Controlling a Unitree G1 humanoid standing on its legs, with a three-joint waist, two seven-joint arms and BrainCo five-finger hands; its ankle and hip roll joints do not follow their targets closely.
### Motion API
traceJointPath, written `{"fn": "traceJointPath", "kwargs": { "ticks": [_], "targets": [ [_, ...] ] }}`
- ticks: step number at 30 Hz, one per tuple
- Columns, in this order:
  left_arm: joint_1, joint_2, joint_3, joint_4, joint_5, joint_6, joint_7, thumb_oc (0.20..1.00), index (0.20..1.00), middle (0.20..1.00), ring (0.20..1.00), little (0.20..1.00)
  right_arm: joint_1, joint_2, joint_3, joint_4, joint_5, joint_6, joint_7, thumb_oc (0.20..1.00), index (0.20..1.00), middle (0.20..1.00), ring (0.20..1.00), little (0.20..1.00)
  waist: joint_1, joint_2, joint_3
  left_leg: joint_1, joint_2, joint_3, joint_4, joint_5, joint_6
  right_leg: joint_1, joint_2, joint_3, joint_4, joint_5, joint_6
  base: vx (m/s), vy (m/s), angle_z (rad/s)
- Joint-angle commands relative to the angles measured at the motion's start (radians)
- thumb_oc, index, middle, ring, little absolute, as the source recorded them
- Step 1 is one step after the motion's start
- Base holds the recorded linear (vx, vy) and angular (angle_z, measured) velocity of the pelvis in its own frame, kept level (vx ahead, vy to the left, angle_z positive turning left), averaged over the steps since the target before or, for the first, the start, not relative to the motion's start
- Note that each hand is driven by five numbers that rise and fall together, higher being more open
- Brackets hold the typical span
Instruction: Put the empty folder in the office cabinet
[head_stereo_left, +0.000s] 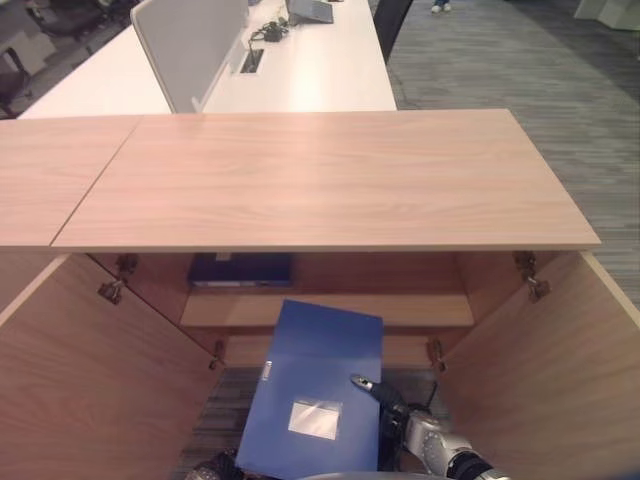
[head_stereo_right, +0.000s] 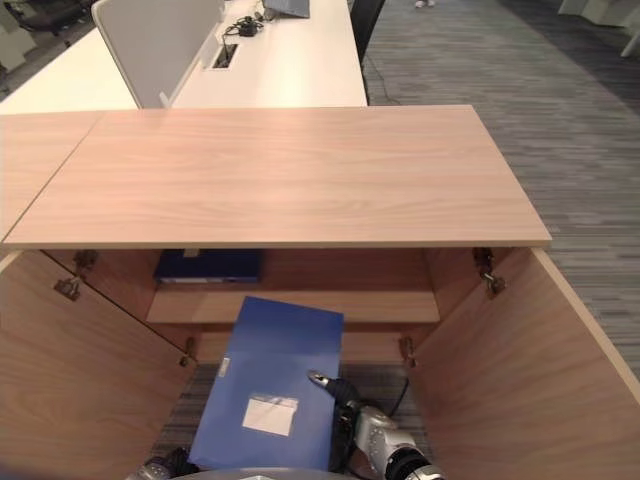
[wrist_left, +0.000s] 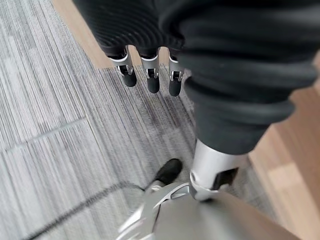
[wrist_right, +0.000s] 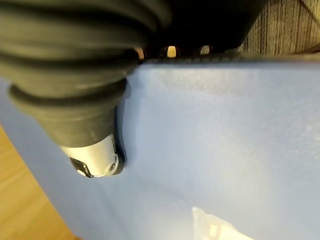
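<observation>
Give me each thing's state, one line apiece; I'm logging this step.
Cabinet: both doors open.
Blue folder: closed, held tilted before the shelves, not yet inside.
Dark folder: lying on upper shelf.
Right hand: thumb pinching blue folder.
Left hand: open, holding nothing.

White desk (head_stereo_left: 330, 70) behind; grey divider panel (head_stereo_left: 185, 45), laptop (head_stereo_left: 310, 10), grey carpet (head_stereo_left: 520, 80).

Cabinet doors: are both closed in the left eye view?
No, both cabinet doors stand swung open, and the blue folder is held before the shelves.
</observation>
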Motion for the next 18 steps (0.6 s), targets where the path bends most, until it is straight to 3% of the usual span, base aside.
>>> {"fn": "traceJointPath", "kwargs": {
  "ticks": [1, 2, 3, 5, 7, 8, 9, 10, 11, 12, 14, 16, 18],
  "targets": [
    [-0.011, -0.082, 0.018, 0.081, -0.054, -0.005, -0.003, 1.0, 1.0, 1.0, 1.0, 1.0, -0.031, 0.022, 0.055, -0.079, 0.097, -0.048, 0.03, 0.2, 0.2, 0.2, 0.2, 0.2, 0.02, -0.034, 0.016, 0.003, 0.016, -0.067, 0.197, -0.158, -0.033, 0.11, 0.064, 0.018, -0.137, 0.045, -0.033, 0.14, -0.218, -0.02],
    [-0.006, -0.078, 0.036, 0.074, -0.079, -0.007, 0.012, 1.0, 1.0, 1.0, 1.0, 1.0, -0.039, 0.018, 0.07, -0.076, 0.105, -0.05, 0.022, 0.2, 0.2, 0.2, 0.2, 0.2, 0.036, -0.04, 0.028, -0.046, 0.043, -0.066, 0.317, -0.16, -0.043, 0.132, 0.068, 0.025, -0.153, 0.042, -0.045, 0.12, -0.233, -0.14],
    [0.0, -0.074, 0.058, 0.058, -0.122, -0.014, 0.037, 1.0, 1.0, 1.0, 1.0, 1.0, -0.065, 0.007, 0.084, -0.072, 0.102, -0.052, 0.011, 0.2, 0.2, 0.2, 0.2, 0.2, 0.067, -0.039, 0.043, -0.153, 0.086, -0.108, 0.516, -0.13, -0.074, 0.158, 0.092, 0.042, -0.18, 0.023, -0.076, 0.07, -0.173, -0.2],
    [0.001, -0.076, 0.071, 0.055, -0.147, -0.019, 0.05, 1.0, 1.0, 1.0, 1.0, 1.0, -0.078, 0.004, 0.086, -0.069, 0.1, -0.052, 0.01, 0.2, 0.2, 0.2, 0.2, 0.2, 0.074, -0.044, 0.045, -0.178, 0.108, -0.123, 0.532, -0.121, -0.082, 0.167, 0.093, 0.047, -0.189, 0.016, -0.078, 0.09, -0.03, -0.57],
    [0.019, -0.077, 0.097, 0.06, -0.16, -0.017, 0.069, 1.0, 1.0, 1.0, 1.0, 1.0, -0.09, 0.004, 0.087, -0.076, 0.109, -0.048, 0.008, 0.2, 0.2, 0.2, 0.2, 0.2, 0.088, -0.054, 0.04, -0.159, 0.156, -0.123, 0.428, -0.122, -0.083, 0.184, 0.077, 0.07, -0.204, 0.014, -0.064, 0.19, 0.139, -0.51],
    [0.032, -0.076, 0.123, 0.075, -0.167, -0.014, 0.085, 1.0, 1.0, 1.0, 1.0, 1.0, -0.093, 0.001, 0.074, -0.083, 0.116, -0.053, 0.004, 0.2, 0.2, 0.2, 0.2, 0.2, 0.097, -0.059, 0.027, -0.135, 0.211, -0.132, 0.31, -0.067, -0.101, 0.189, 0.066, 0.088, -0.213, 0.016, -0.047, 0.17, 0.148, -0.34],
    [0.033, -0.076, 0.123, 0.074, -0.167, -0.014, 0.085, 1.0, 1.0, 1.0, 1.0, 1.0, -0.093, 0.001, 0.074, -0.083, 0.116, -0.053, 0.004, 0.2, 0.2, 0.2, 0.2, 0.2, 0.098, -0.06, 0.029, -0.13, 0.21, -0.13, 0.303, -0.063, -0.101, 0.191, 0.066, 0.09, -0.213, 0.016, -0.047, 0.21, 0.244, -0.4],
    [0.04, -0.074, 0.136, 0.083, -0.174, -0.013, 0.097, 1.0, 1.0, 1.0, 1.0, 1.0, -0.091, -0.006, 0.063, -0.09, 0.118, -0.058, 0.0, 0.2, 0.2, 0.2, 0.2, 0.2, 0.095, -0.045, 0.014, -0.113, 0.256, -0.131, 0.153, 0.036, -0.134, 0.194, 0.063, 0.095, -0.218, 0.008, -0.036, 0.14, 0.213, -0.42],
    [0.041, -0.073, 0.137, 0.085, -0.176, -0.012, 0.103, 1.0, 1.0, 1.0, 1.0, 1.0, -0.089, -0.014, 0.056, -0.102, 0.117, -0.058, -0.001, 0.2, 0.2, 0.2, 0.2, 0.2, 0.091, -0.037, 0.01, -0.112, 0.271, -0.129, 0.1, 0.075, -0.146, 0.2, 0.058, 0.098, -0.219, 0.003, -0.031, 0.14, 0.214, -0.34],
    [0.041, -0.074, 0.137, 0.085, -0.176, -0.012, 0.103, 1.0, 1.0, 1.0, 1.0, 1.0, -0.088, -0.015, 0.056, -0.103, 0.117, -0.058, -0.001, 0.2, 0.2, 0.2, 0.2, 0.2, 0.092, -0.037, 0.01, -0.108, 0.271, -0.128, 0.095, 0.079, -0.147, 0.201, 0.059, 0.098, -0.219, 0.003, -0.031, 0.14, 0.251, -0.16],
    [0.063, -0.09, 0.13, 0.084, -0.161, -0.012, 0.089, 1.0, 1.0, 1.0, 1.0, 1.0, -0.049, -0.06, 0.035, -0.187, 0.113, -0.064, 0.013, 0.2, 0.2, 0.2, 0.2, 0.2, 0.069, 0.004, -0.008, -0.076, 0.281, -0.07, 0.008, 0.105, -0.168, 0.225, 0.045, 0.083, -0.218, 0.0, -0.016, 0.17, 0.317, -0.1],
    [0.086, -0.101, 0.099, 0.067, -0.117, -0.012, 0.082, 1.0, 1.0, 1.0, 1.0, 1.0, -0.044, -0.084, 0.024, -0.229, 0.118, -0.071, 0.011, 0.2, 0.2, 0.2, 0.2, 0.2, 0.055, 0.031, -0.03, -0.06, 0.25, -0.085, -0.005, 0.074, -0.171, 0.226, 0.023, 0.086, -0.219, 0.017, -0.01, 0.14, 0.291, 0.02],
    [0.092, -0.1, 0.067, 0.044, -0.074, -0.015, 0.069, 1.0, 1.0, 1.0, 1.0, 1.0, -0.042, -0.094, 0.01, -0.272, 0.122, -0.078, 0.009, 0.2, 0.2, 0.2, 0.2, 0.2, 0.051, 0.032, -0.038, -0.047, 0.224, -0.077, -0.005, 0.059, -0.165, 0.233, 0.001, 0.086, -0.23, 0.038, -0.001, 0.1, 0.234, 0.27]
  ]
}}
